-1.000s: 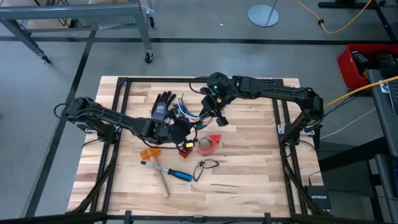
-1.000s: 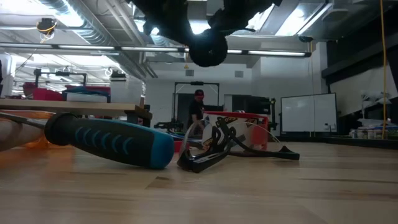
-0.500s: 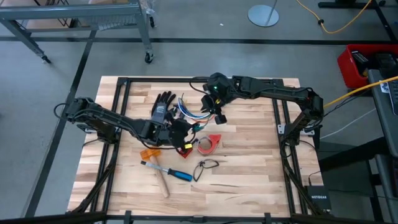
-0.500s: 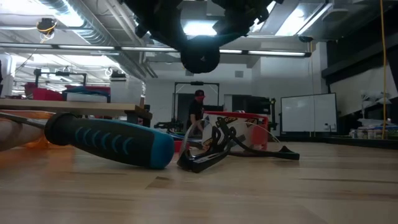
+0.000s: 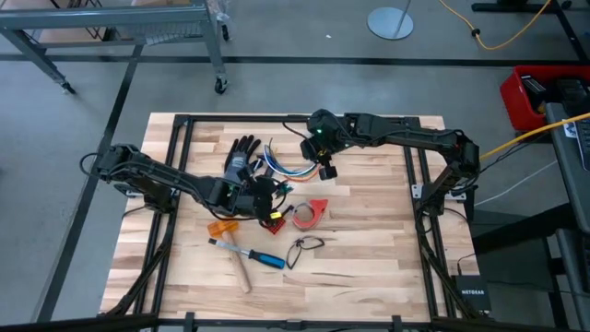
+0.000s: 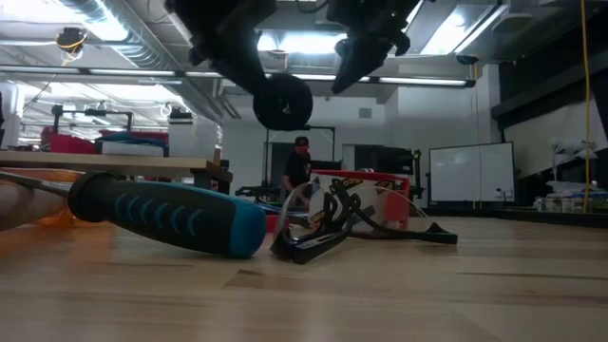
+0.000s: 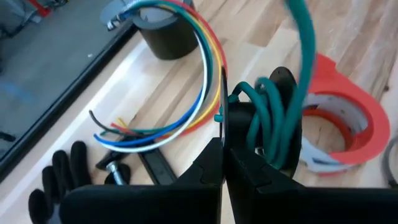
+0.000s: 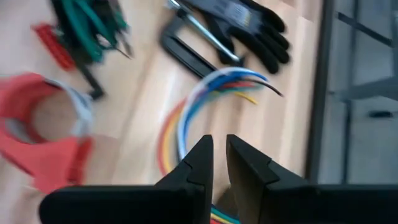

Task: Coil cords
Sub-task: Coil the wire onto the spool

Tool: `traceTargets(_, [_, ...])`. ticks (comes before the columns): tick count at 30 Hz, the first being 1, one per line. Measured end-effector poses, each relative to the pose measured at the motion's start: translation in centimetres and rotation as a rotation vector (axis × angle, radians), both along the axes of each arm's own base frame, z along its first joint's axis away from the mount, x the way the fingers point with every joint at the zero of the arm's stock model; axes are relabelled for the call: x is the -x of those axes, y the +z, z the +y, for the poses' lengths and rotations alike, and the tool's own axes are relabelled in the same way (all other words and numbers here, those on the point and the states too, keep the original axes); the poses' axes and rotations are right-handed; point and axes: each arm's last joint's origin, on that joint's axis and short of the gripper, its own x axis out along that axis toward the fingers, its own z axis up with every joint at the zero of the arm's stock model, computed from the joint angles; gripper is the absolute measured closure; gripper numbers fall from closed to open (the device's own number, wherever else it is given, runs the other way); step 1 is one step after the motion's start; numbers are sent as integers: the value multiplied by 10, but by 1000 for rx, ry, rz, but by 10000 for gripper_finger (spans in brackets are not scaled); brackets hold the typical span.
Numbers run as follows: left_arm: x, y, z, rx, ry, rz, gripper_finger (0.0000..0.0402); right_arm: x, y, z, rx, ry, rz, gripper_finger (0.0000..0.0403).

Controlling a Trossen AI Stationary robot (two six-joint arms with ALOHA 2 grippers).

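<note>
The left hand gripped the cords (image 8: 186, 112) while the right hand was slightly open beside them; the springy bend risked uncoiling.

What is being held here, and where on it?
The left gripper pinches the cords at one end; the right gripper does not grip the other end.

I've pulled the right gripper (image 5: 327, 171) back toward the cords (image 5: 281, 168); the left gripper (image 5: 267, 192) has edged left.
</note>
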Motion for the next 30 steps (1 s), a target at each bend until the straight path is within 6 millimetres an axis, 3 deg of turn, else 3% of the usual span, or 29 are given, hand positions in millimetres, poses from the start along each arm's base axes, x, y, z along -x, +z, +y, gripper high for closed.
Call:
traceTargets(10, [8,-6,1,65,16,73,401,1,0,-3,115,-42,30,354])
traceTargets(22, [9,-5,1,113,74,32,401,8,-5,9,-206,130,62,354])
traceTargets(30, [18,14,2,264,24,-32,401,4,-1,14,-386,224,-16,354])
